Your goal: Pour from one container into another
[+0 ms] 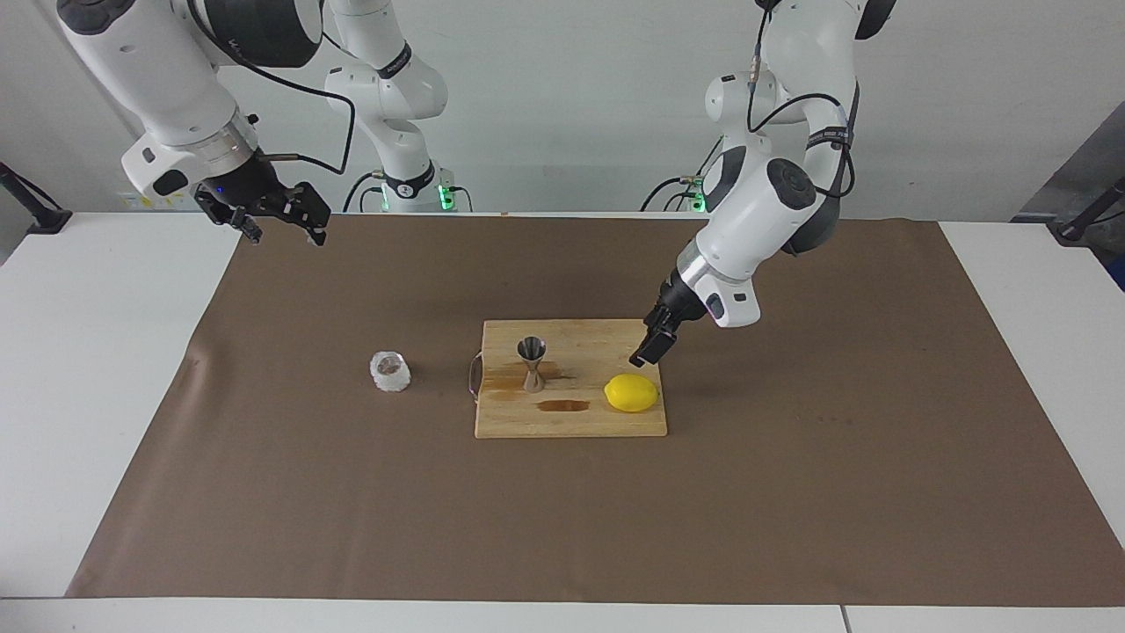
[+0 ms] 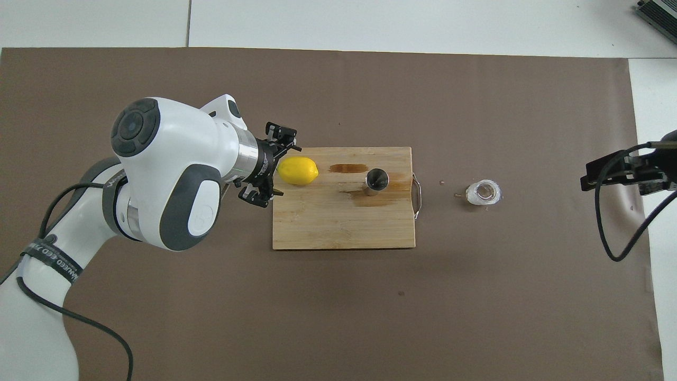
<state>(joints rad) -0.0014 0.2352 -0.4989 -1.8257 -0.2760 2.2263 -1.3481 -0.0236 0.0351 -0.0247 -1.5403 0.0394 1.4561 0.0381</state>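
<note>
Overhead, left hand (image 1: 649, 349) angled down, empty, open

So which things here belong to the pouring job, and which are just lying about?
Job: glass cup, on the brown mat; steel jigger, upright on the cutting board.
Lying about: lemon; cutting board, wet-stained; brown mat.

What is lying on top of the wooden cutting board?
On the wooden cutting board stand a shiny steel hourglass-shaped jigger and a yellow lemon, with brown wet stains between them. The jigger's contents cannot be seen.
</note>
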